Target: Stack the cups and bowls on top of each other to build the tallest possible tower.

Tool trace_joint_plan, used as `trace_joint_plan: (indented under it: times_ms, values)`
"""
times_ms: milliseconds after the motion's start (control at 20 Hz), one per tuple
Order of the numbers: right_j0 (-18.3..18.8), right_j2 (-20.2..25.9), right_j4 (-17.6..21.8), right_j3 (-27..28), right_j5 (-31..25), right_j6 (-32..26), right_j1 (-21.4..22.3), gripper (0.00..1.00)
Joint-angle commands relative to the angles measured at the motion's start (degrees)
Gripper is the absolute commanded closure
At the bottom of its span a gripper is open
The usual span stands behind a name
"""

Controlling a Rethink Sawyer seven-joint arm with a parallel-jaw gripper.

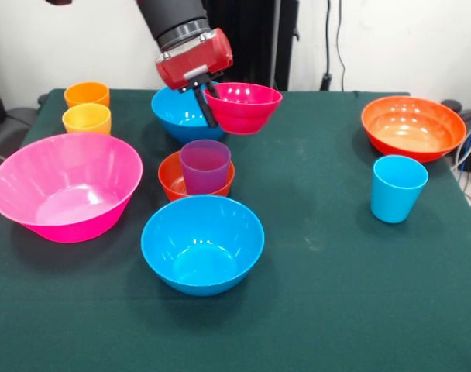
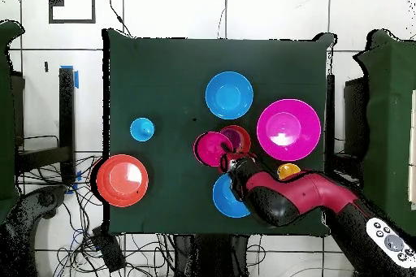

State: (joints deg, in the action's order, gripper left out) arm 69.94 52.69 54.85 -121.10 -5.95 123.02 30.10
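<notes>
My gripper (image 1: 207, 99) is shut on the near-left rim of the small magenta-red bowl (image 1: 245, 107) and holds it upright above the table; it also shows in the overhead view (image 2: 227, 160) with that bowl (image 2: 211, 148). Behind it stands a blue bowl (image 1: 176, 115). Below it the purple cup (image 1: 205, 165) stands in the small orange bowl (image 1: 173, 180). A second blue bowl (image 1: 202, 242) sits in front. The large pink bowl (image 1: 65, 186), the orange cup (image 1: 87, 94) and the yellow cup (image 1: 87, 118) are at the left. The orange-red bowl (image 1: 413, 128) and the light blue cup (image 1: 398, 187) are at the right.
The green table (image 1: 328, 294) carries everything. Cables and a black stand hang behind the far edge. In the overhead view cables lie on the floor around the table (image 2: 162, 54).
</notes>
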Motion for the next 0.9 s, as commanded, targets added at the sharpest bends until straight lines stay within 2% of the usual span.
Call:
trace_joint_plan:
  times_ms: [50,200,650,900]
  values:
    - [-1.0,1.4,-4.1,2.8,-6.8,-2.6,0.7,1.00]
    - [-0.3,2.7,-5.5,4.4,-8.9,-5.2,-0.3,1.00]
    - [0.2,3.1,-5.5,6.6,-9.9,-7.8,-2.4,1.00]
    - [-1.0,0.3,-3.4,7.9,-8.2,-6.3,-5.7,1.00]
